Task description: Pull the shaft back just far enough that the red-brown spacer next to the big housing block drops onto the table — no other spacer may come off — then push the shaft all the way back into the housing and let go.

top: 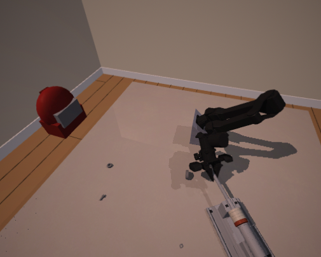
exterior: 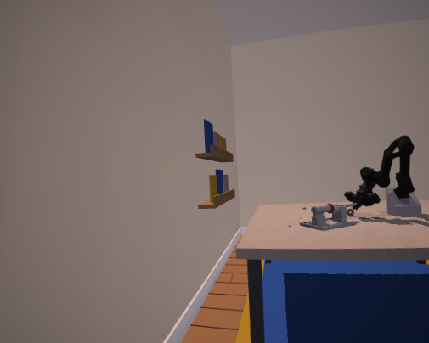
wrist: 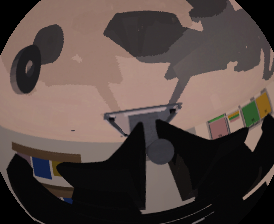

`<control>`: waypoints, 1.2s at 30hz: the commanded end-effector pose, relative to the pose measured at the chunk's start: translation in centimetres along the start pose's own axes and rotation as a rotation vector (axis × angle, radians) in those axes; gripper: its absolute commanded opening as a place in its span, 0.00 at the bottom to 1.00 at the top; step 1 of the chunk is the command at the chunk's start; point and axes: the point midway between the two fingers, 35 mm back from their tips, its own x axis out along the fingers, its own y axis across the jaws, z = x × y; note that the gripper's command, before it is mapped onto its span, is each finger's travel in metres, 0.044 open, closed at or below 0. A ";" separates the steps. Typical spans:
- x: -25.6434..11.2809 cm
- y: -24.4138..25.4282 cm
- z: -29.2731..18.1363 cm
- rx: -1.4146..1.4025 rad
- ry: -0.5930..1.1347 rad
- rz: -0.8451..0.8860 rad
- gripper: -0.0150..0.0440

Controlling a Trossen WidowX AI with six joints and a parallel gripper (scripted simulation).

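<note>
The shaft (top: 222,187) (wrist: 160,151) is a thin grey rod running from my gripper into the fixture. My gripper (top: 213,174) (wrist: 149,125) is shut on its free end, above the table. The red-brown spacer (top: 241,222) (exterior: 330,208) sits in line with the shaft, against the end of the big grey cylindrical housing (top: 253,241) (exterior: 319,210). Cream spacers (top: 236,214) sit beside it on the side toward my gripper, near the support post (exterior: 339,216). The shaft inside the spacers and housing is hidden.
The fixture's base plate (top: 217,221) lies under the housing. A dark grey ring (top: 188,175) (exterior: 350,212) (wrist: 28,70) stands beside my gripper. A nut (top: 110,165), a screw (top: 102,197) and a small ring (top: 181,245) lie on the table. A red helmet (top: 54,105) is at the far left.
</note>
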 end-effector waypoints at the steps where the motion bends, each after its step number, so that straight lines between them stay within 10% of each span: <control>1: -0.2 0.0 0.2 -0.001 -0.002 0.000 0.25; 36: -0.5 0.0 0.6 -0.001 -0.002 0.000 0.25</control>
